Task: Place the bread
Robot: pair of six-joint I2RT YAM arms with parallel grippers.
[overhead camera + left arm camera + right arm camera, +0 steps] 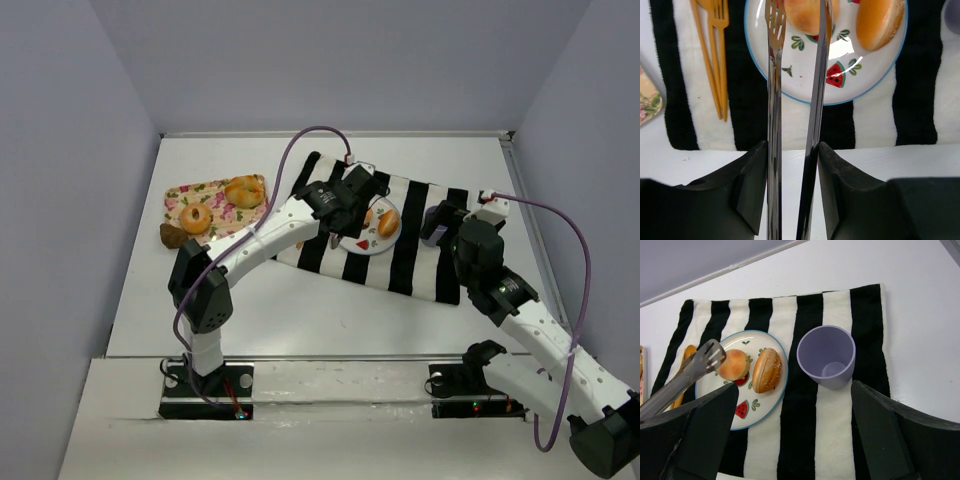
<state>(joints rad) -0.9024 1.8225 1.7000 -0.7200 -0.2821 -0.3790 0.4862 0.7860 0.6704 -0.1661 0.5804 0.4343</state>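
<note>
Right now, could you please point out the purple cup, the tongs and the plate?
purple cup (826, 355): right wrist view, inner wall.
tongs (774, 125): left wrist view, left arm.
plate (872, 67): left wrist view, bare white surface.

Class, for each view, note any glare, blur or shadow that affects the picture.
Left wrist: bright glare on the plate, and the tongs are mirror-shiny; right wrist: cup sharp, no glare; top external: even light, faint shadows on the table.

Flat matte white counter (300, 320) under the left claw (340, 225). Plain pale grey-lilac walls on three sides: back wall (340, 60) beyond the claw, side walls (60, 180) to its left and right. Light even, diffuse; shadows soft.
</note>
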